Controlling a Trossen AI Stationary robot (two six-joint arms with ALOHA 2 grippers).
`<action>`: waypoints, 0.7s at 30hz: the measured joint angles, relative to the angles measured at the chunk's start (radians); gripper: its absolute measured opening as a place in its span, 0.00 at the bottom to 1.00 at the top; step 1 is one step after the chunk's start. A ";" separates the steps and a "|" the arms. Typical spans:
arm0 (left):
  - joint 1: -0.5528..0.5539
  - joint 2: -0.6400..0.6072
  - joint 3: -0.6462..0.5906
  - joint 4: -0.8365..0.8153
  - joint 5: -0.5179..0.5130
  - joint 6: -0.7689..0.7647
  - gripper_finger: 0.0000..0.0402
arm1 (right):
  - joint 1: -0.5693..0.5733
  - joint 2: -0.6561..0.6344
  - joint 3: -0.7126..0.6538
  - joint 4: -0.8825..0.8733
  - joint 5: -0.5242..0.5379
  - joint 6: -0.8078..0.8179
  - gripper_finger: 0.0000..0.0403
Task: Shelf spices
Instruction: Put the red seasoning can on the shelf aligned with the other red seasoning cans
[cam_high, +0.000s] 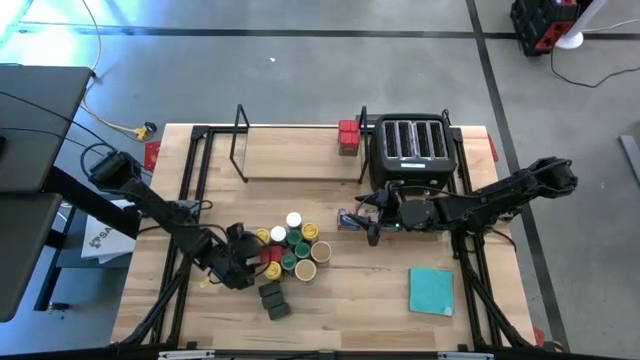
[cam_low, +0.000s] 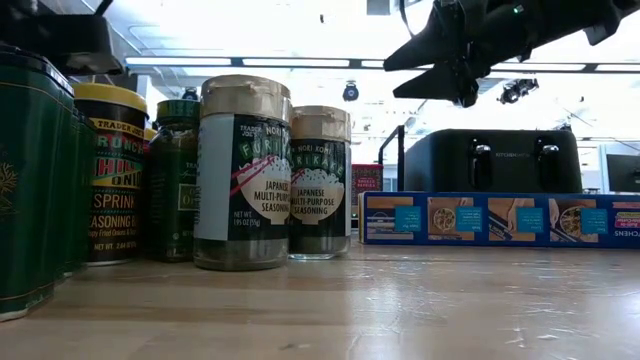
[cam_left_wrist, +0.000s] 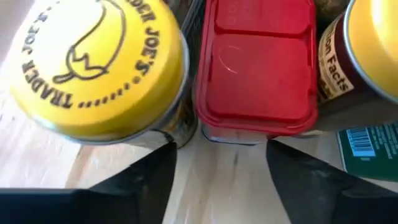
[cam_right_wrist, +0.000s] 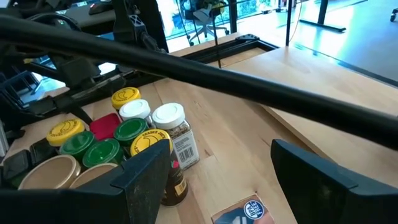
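Overhead, a wooden worktop (cam_high: 370, 300) holds a cluster of spices (cam_high: 290, 250) near its middle front: round jars with yellow, green, white and tan lids packed together, with dark grey blocks (cam_high: 273, 299) just in front of them. The left gripper (cam_high: 243, 262) sits low at the cluster's left edge. Its wrist view shows the fingers (cam_left_wrist: 146, 180) spread apart, both just short of a red tin (cam_left_wrist: 256, 68), with bare table between them; a yellow-lidded jar (cam_left_wrist: 96, 62) stands just beside the tin. The shelf (cam_high: 295, 150), a black wire rack with a pale board, stands at the back left, with two red tins (cam_high: 348, 136) at its right end. A black toaster (cam_high: 412, 150) sits next to it. The right gripper (cam_high: 372, 218) hovers in front of the toaster, fingers apart and holding nothing. A teal pad (cam_high: 431, 290) lies at front right.
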 joint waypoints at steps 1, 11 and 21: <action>0.008 0.000 0.000 0.003 0.001 0.016 0.65 | 0.000 0.000 0.000 -0.001 0.000 0.008 0.68; 0.049 0.000 0.000 0.099 -0.077 0.165 0.71 | 0.000 0.000 0.000 0.000 0.000 0.011 0.68; 0.089 0.005 0.000 0.128 -0.104 0.171 0.71 | 0.000 0.000 0.000 -0.004 0.000 0.009 0.68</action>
